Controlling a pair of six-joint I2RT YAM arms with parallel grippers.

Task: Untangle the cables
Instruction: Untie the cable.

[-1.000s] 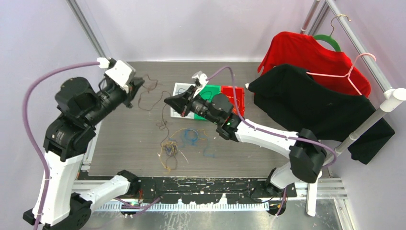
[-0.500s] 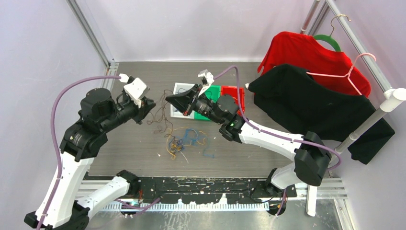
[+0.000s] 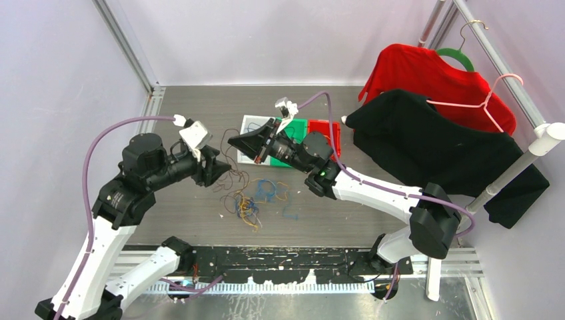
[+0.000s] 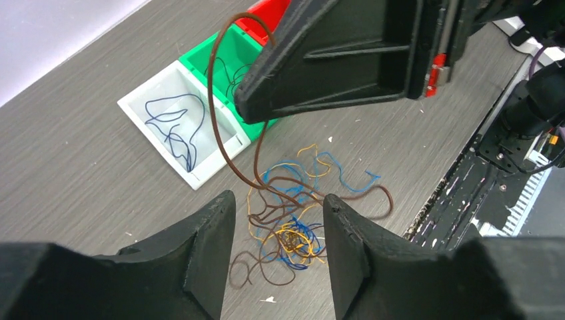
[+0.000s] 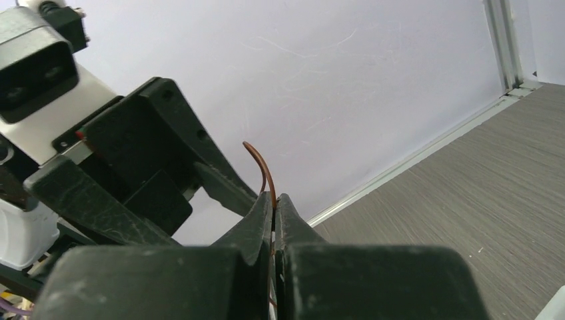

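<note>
Your tangle of cables [image 4: 290,237] lies on the tabletop [image 4: 80,167], and the right wrist view shows you the brown cable [image 5: 270,175] pinched in the closed jaws of the right gripper [image 5: 274,200], while the left gripper [image 4: 278,199] hangs above the tangle, jaws standing apart.

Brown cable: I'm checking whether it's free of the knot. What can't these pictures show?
- Right wrist view: the brown cable below the right gripper, hidden by its shut jaws.
- Left wrist view: its path through the tangle, lost in the overlaps.
- Top view: the same tangle, too thin to trace.
- Left wrist view: the red bin, mostly covered by the right gripper.
</note>
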